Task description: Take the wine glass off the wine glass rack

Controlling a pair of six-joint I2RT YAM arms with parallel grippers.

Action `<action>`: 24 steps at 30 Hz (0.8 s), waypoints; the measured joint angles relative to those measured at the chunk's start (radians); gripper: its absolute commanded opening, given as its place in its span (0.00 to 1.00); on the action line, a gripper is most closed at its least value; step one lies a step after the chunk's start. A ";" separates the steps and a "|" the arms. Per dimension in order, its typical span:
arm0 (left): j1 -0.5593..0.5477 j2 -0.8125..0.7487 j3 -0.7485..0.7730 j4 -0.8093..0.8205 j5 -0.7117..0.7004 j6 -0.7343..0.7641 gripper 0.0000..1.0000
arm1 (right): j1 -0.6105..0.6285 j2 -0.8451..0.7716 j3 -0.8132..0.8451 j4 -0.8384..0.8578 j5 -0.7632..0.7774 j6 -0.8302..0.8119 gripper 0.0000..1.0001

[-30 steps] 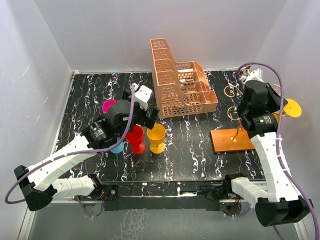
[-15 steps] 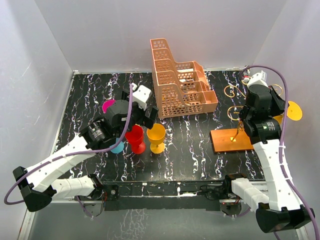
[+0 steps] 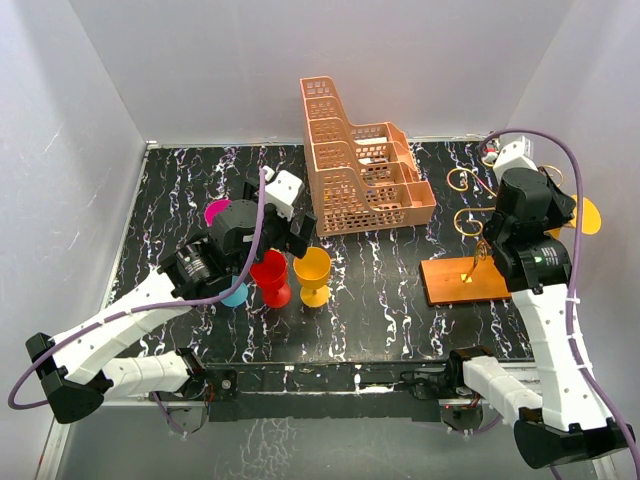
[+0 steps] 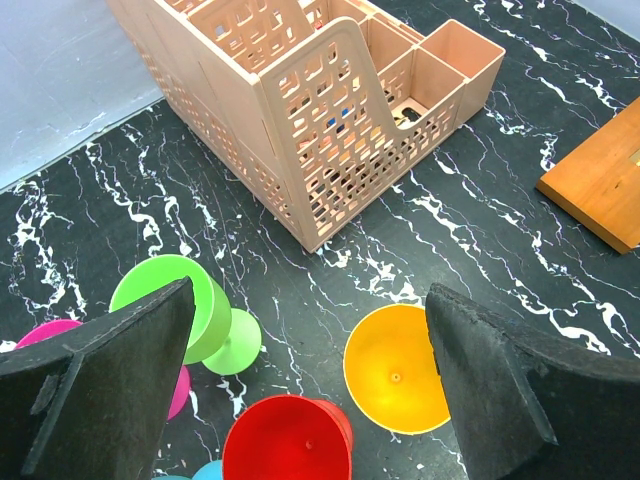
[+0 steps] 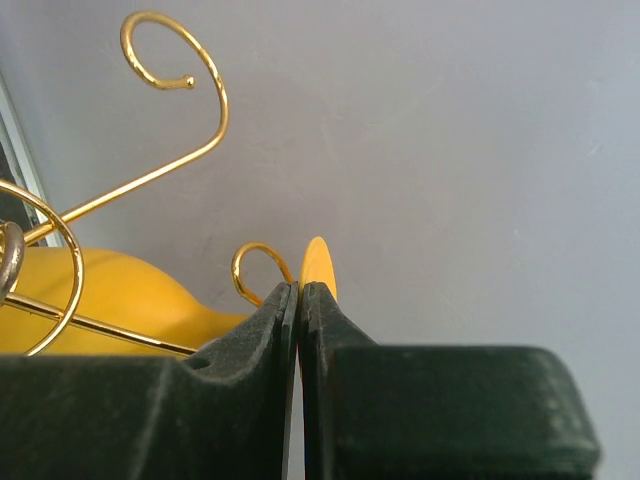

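Observation:
The wine glass rack has an orange-brown base board [image 3: 462, 281] and gold wire hook arms [image 3: 464, 181] at the right of the table. A yellow-orange wine glass [image 3: 588, 216] hangs sideways on it by the right wall. In the right wrist view I see its bowl [image 5: 100, 300], its thin foot disc edge-on, and the curled hooks [image 5: 170, 60]. My right gripper [image 5: 301, 288] is shut on the foot disc; it is also in the top view [image 3: 566, 214]. My left gripper [image 4: 310, 295] is open and empty above the cups; it also shows in the top view [image 3: 298, 232].
A peach lattice basket [image 3: 360, 165] stands at the back middle. Red [image 3: 270, 277], orange [image 3: 312, 274], blue [image 3: 236, 295] and magenta [image 3: 218, 212] cups stand under the left gripper, with a green one [image 4: 165, 305]. The white wall is close behind the glass.
My right wrist has shifted a little to the right, towards the wall, with the glass's foot still between the fingers. The left arm has not moved.

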 measured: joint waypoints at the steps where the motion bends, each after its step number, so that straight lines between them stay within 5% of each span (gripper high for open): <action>1: 0.000 0.000 0.000 0.000 0.000 0.000 0.97 | 0.004 0.003 0.019 -0.011 -0.010 0.005 0.08; 24: 0.001 0.000 -0.003 0.003 -0.002 0.007 0.97 | 0.022 0.119 0.088 0.063 -0.014 0.005 0.08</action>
